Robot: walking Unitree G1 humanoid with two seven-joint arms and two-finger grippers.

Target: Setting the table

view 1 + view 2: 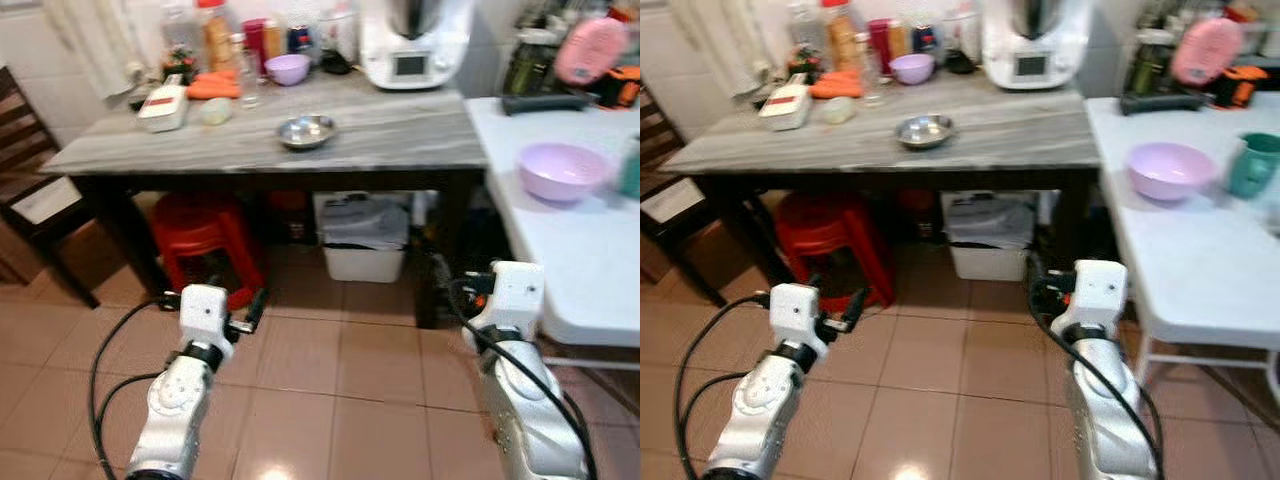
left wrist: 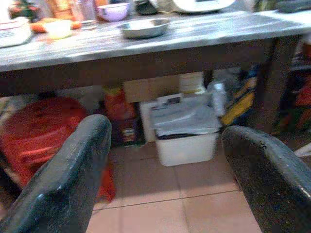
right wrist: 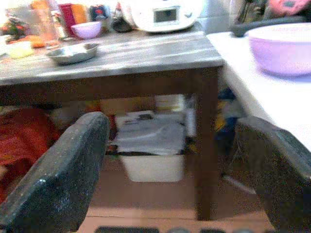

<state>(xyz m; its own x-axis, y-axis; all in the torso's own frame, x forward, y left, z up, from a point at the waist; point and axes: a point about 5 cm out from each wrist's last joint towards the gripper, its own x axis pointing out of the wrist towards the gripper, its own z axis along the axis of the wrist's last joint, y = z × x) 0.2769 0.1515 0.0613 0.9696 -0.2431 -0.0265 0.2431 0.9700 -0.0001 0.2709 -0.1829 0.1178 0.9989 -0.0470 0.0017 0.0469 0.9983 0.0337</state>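
Steel bowl [image 1: 306, 130] sat on grey desk [image 1: 400, 140], ahead and below my jaws. Left gripper [image 1: 247, 312] nearer. Both jaws stood apart, empty, high over floor; right gripper [image 3: 170, 184] faced the desk leg.

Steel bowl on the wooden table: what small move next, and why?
Probably step forward toward the steel bowl. Both the left gripper and right gripper hang open and empty in front of the wooden table, well short of the bowl.
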